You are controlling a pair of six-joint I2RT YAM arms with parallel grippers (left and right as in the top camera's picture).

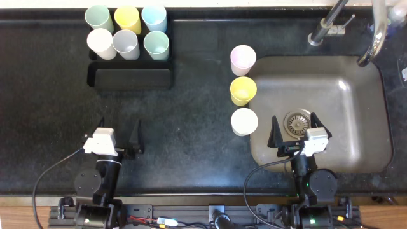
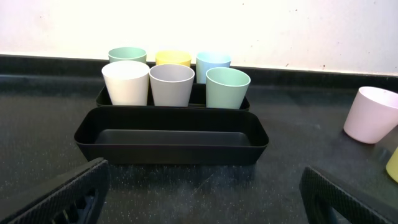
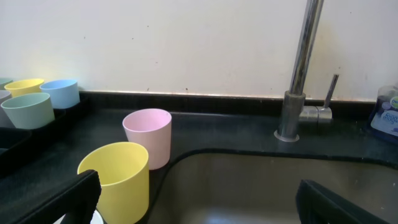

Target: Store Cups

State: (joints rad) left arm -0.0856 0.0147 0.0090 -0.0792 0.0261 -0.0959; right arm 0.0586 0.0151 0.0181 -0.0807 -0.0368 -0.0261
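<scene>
Six upright cups (image 1: 125,44) fill two rows at the black tray's (image 1: 130,79) back.

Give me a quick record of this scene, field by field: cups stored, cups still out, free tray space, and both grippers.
Stored: six cups, upright in two rows of three
Still out: pink cup, yellow cup, white cup, lined up on the counter beside the sink
Free space: front black tray, empty
Grippers: left gripper open; right gripper open; both hold nothing
</scene>
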